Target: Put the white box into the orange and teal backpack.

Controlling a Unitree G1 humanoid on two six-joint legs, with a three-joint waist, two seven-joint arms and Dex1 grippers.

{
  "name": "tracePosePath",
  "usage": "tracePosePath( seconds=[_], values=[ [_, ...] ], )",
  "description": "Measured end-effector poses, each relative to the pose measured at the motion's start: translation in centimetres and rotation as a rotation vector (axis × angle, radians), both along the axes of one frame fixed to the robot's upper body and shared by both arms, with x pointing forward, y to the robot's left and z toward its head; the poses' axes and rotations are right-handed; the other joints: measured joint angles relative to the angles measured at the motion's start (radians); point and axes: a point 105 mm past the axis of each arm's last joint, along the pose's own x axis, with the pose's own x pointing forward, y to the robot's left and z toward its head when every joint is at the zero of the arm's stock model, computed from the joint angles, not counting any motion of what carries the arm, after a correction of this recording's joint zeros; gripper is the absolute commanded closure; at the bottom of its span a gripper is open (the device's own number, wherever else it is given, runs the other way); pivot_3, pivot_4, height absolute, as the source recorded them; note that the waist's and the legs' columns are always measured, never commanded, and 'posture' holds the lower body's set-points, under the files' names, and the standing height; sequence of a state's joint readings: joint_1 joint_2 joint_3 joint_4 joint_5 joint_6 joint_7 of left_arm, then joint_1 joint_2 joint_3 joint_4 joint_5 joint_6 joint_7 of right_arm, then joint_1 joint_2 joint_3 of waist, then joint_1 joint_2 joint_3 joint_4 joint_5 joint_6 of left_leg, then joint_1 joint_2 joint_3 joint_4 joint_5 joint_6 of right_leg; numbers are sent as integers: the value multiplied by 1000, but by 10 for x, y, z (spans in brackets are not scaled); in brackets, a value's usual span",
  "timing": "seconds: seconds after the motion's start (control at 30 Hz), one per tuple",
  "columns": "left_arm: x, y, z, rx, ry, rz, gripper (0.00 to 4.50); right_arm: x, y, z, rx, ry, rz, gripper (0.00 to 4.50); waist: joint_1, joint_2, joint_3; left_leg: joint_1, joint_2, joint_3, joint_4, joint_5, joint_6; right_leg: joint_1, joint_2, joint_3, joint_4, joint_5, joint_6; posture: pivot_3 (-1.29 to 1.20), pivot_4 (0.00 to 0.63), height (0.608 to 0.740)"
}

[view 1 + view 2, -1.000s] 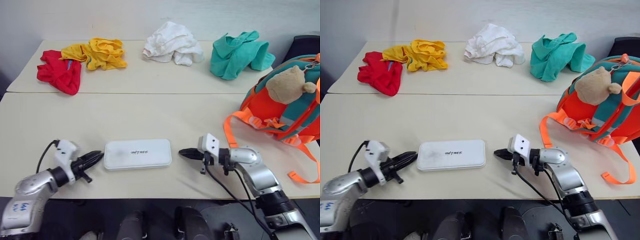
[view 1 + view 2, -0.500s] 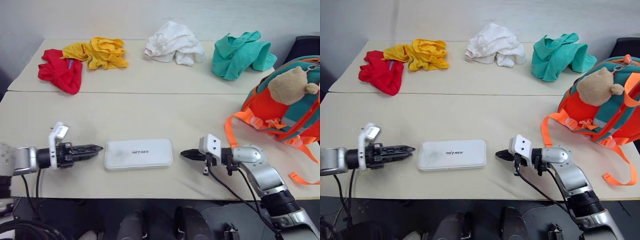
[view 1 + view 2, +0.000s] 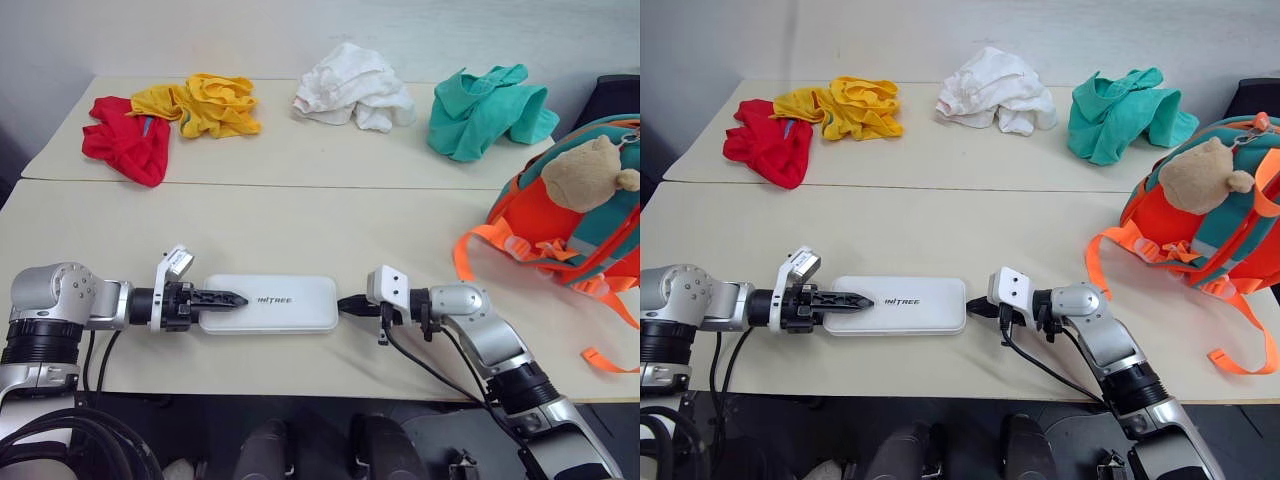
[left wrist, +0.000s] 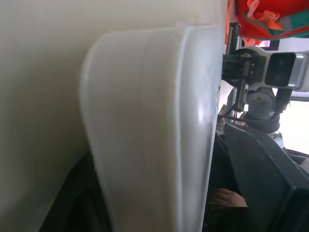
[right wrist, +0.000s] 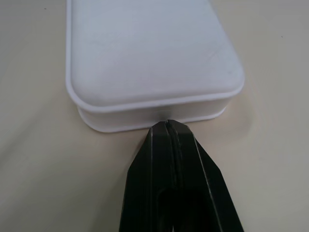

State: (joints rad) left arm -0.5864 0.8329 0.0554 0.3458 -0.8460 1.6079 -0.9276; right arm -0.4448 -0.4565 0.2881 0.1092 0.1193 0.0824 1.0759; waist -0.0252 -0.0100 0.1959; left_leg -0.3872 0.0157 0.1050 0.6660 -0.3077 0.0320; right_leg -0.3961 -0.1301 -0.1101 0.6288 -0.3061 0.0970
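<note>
Tabletop (image 3: 300, 215): white box (image 3: 275, 303) lengthwise left-right

I'm seeing the white box (image 3: 268, 303) lying flat, long side running nine to three, grey lettering facing up. The orange and teal backpack (image 3: 570, 225) is sitting at its two o'clock, plush animal on front.

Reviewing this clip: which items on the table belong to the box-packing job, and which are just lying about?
Part of the job:
- white box, flat on the table between the left gripper and right gripper
- orange and teal backpack, on the robot's right

Lying about:
- red cloth
- yellow cloth
- white cloth
- teal cloth
</note>
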Motion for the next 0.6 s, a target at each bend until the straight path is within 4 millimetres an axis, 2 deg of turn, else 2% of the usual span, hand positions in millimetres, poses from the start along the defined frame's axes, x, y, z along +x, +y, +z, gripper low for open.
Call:
tracePosePath(
  seconds=[0.1, 0.17, 0.33, 0.4, 0.43, 0.53, 0.6],
  values=[
    [-2, -1, 8, -58, -9, -15, 2791, 1, -1, -1, 1, -3, -3, 4500, -2, -1, 0, 0, 0, 0, 0, 0, 0, 0, 0, 0, 0, 0, 0, 0, 150, 740],
    [-3, -2, 11, -83, -14, -23, 3105, 2, -2, -1, 1, -8, -4, 4500, -2, -1, 0, 0, 0, 0, 0, 0, 0, 1, 0, 0, 0, 0, 0, 0, 150, 740],
    [-7, -2, 12, -91, -41, -36, 3167, -4, -15, -3, 18, -13, -25, 4500, -1, -1, 0, 0, 0, -1, 0, 0, 0, 1, -1, 0, -1, 0, 0, 0, 150, 740],
    [-12, -1, 14, -94, -76, -42, 3167, -10, -32, -2, 50, -5, -67, 4500, 0, -1, 0, -1, 0, -1, 0, 0, 0, 0, -1, 0, -1, 0, 0, 0, 150, 740],
    [-14, -1, 16, -91, -128, -48, 3170, -16, -46, 0, 84, 10, -109, 4332, 1, -1, 0, -1, 0, -1, -1, 0, 0, 0, -2, 0, -2, 0, 0, 0, 150, 740],
    [-18, 1, 23, -88, -309, -34, 3185, -34, -97, 11, 187, 58, -294, 3563, 6, -1, 0, -1, 0, -3, -1, 0, 0, 1, -2, -1, -3, 0, 0, 0, 150, 740],
    [-19, 1, 31, -91, -465, -31, 3185, -41, -120, 20, 224, 41, -400, 2932, 7, -1, 0, 0, 0, -3, 0, 0, 0, 2, -2, 0, -5, 0, 0, 0, 150, 740]
  ],
)
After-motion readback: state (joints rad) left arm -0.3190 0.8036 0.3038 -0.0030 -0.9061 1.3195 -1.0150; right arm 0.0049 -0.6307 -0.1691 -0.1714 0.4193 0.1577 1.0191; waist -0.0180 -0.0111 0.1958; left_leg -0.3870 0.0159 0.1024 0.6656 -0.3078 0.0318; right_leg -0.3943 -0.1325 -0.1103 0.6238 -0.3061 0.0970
